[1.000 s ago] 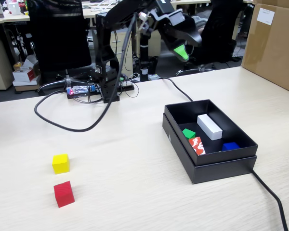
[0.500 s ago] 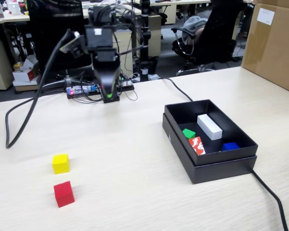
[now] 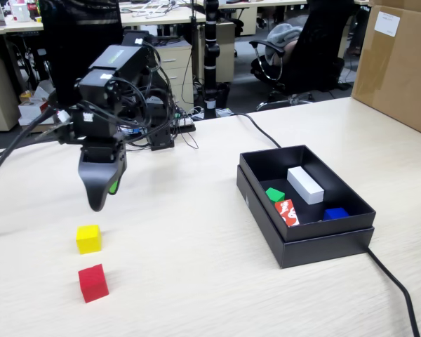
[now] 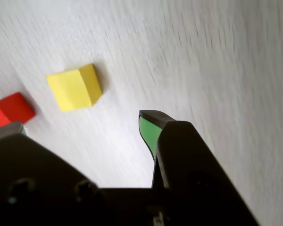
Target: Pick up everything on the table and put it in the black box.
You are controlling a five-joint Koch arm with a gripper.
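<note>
hovering above the table [image 3: 196, 281], the gripper [image 3: 99, 200] points down just behind the yellow cube [image 3: 88, 239] in the fixed view, with nothing in it. both tips with green pads show in the wrist view, set wide apart, so it stands open. the red cube [image 3: 93, 282] sits just in front of the yellow one, both well apart from the black box [image 3: 323, 246]; the green cube [image 3: 274, 194] is already inside. cubes look light, stiff, matte, likely not slippery. best hold: 2 opposite flat faces, mid-height. no long axis; wrist view shows the yellow cube [image 4: 75, 87] turned slightly off the grain, so jaws should square to its faces.
</note>
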